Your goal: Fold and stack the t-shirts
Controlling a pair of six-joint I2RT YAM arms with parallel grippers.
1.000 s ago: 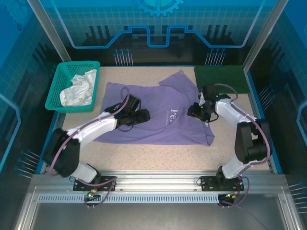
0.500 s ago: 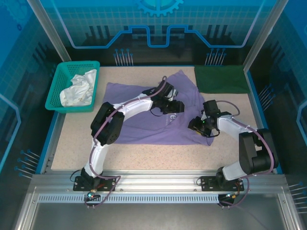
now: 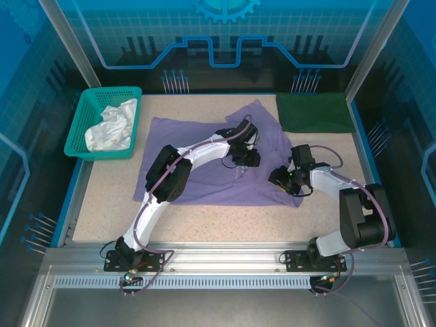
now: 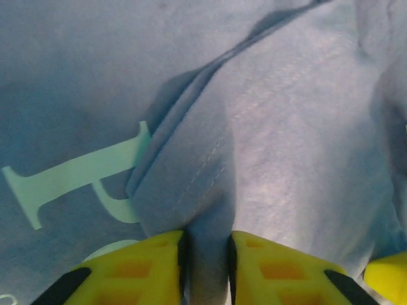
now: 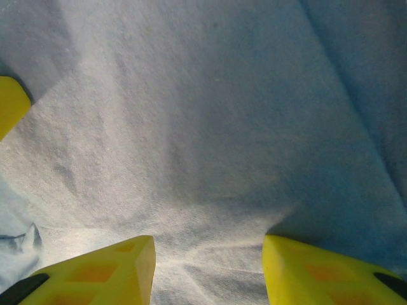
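The purple t-shirt is spread out in the middle of the desk. The dark green t-shirt is laid in a neat flat shape at the far right corner, apart from both arms. A teal basket with a white cloth in it is set at the far left.

Folding the purple t-shirt seems to be the step in hand.

The left fingers are closed on a raised fold of the purple cloth, just beside the pale printed letter. The cloth is pinched tight between them.

The right fingers are held apart, low over the shirt near its right edge. Cloth is seen under and between them, but nothing is pinched there as far as can be told.

Next, the right fingers most likely need to be closed on the cloth, so that the shirt is held in two places. Then that side could be lifted and laid over the rest of the shirt. Both sides should be lifted together, or the cloth may get bunched up. Once folded, the purple t-shirt would probably be stacked on the green one.
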